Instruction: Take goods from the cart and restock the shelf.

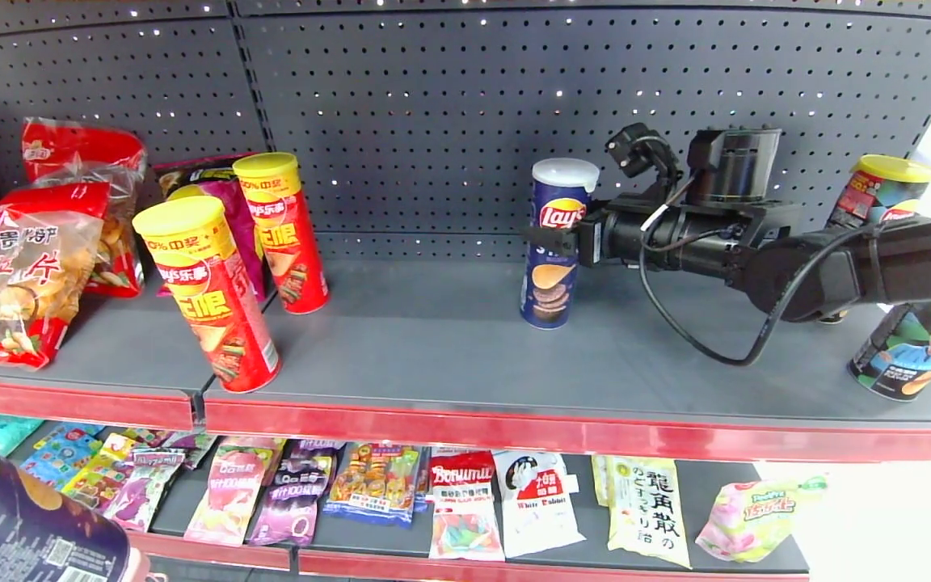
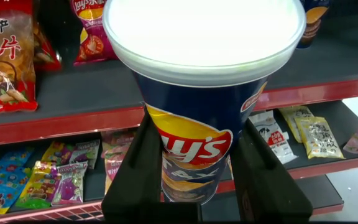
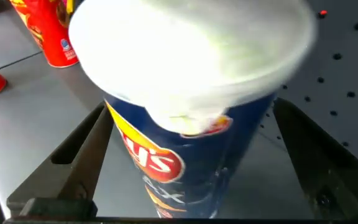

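The blue chip can (image 1: 550, 287) stands upright, white lid on, toward the back of the upper shelf (image 1: 433, 347), just before the pegboard (image 1: 449, 105). The right gripper (image 1: 550, 237) reaches in from the right, its jaws open around the can.

The left gripper (image 2: 197, 180) holds a second blue can (image 2: 194, 124) clamped between its jaws, in the air before the shelf's red front lip (image 1: 514, 432).

Bare shelf lies on both sides of the standing can and out to the lip. Two red cans (image 1: 215, 299) and snack bags (image 1: 29, 267) stand well to the left; a green-printed can (image 1: 910, 356) stands near the right end. Candy packets (image 1: 465, 505) line the lower shelf (image 1: 724, 485).
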Available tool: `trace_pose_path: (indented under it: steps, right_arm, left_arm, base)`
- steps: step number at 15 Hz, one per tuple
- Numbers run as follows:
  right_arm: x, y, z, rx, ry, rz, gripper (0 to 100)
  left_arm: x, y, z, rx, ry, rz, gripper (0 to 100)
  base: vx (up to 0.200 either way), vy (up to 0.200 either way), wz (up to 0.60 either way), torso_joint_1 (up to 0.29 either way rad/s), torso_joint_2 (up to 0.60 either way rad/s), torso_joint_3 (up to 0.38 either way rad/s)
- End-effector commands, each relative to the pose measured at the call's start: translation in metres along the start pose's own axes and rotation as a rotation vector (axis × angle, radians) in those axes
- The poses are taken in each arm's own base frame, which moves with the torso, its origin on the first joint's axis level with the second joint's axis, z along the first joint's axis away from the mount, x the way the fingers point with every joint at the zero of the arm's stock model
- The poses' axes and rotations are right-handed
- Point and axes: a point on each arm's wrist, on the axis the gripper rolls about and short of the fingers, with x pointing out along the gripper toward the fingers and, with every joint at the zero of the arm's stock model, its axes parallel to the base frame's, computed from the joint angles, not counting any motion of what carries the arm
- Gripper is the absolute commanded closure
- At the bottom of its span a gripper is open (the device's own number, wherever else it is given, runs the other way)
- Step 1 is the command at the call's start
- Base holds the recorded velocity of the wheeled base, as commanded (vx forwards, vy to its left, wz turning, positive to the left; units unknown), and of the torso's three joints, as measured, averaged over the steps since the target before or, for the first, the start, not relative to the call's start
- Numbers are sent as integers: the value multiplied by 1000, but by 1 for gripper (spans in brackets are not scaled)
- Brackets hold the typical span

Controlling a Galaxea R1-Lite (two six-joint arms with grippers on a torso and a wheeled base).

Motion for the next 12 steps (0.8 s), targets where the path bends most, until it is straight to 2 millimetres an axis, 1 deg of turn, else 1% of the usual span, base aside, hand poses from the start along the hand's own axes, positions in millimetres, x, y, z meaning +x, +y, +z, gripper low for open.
trace_pose_path:
  steps: [1, 2, 4, 5, 7, 8, 10, 11, 12]
  right_arm:
    - [2, 2, -2, 0, 4, 4, 0]
    - [7, 1, -5, -1, 4, 1, 100]
    - [8, 1, 1, -7, -13, -9, 100]
    - [9, 6, 3, -9, -15, -6, 100]
    - [0, 15, 9, -10, -14, -34, 100]
    - [-5, 19, 13, -12, -16, -51, 100]
    - [-23, 33, 20, -15, -12, -91, 100]
    - [-25, 34, 21, -15, -13, -94, 100]
    - [-47, 48, 22, -16, -1, -95, 100]
  left_arm:
    - [0, 0, 0, 0, -1, 0, 100]
    - [0, 0, 0, 0, -1, 0, 100]
    - [0, 0, 1, 1, -4, 1, 100]
    - [-1, 0, 1, 1, -5, 2, 100]
    - [-2, -1, -1, 1, -5, 1, 100]
    - [-2, -1, -1, 2, -8, 2, 100]
    - [-3, -1, -2, 2, -8, 2, 100]
    - [-3, -1, -2, 3, -9, 2, 100]
    - [-3, -1, -2, 3, -11, 3, 100]
  base:
    - [0, 0, 0, 0, 0, 0]
    - [0, 0, 0, 0, 0, 0]
    - [0, 0, 0, 0, 0, 0]
    - [0, 0, 0, 0, 0, 0]
    - [0, 0, 0, 0, 0, 0]
    - [0, 0, 0, 0, 0, 0]
    - [0, 0, 0, 0, 0, 0]
    - [0, 0, 0, 0, 0, 0]
    - [0, 0, 0, 0, 0, 0]
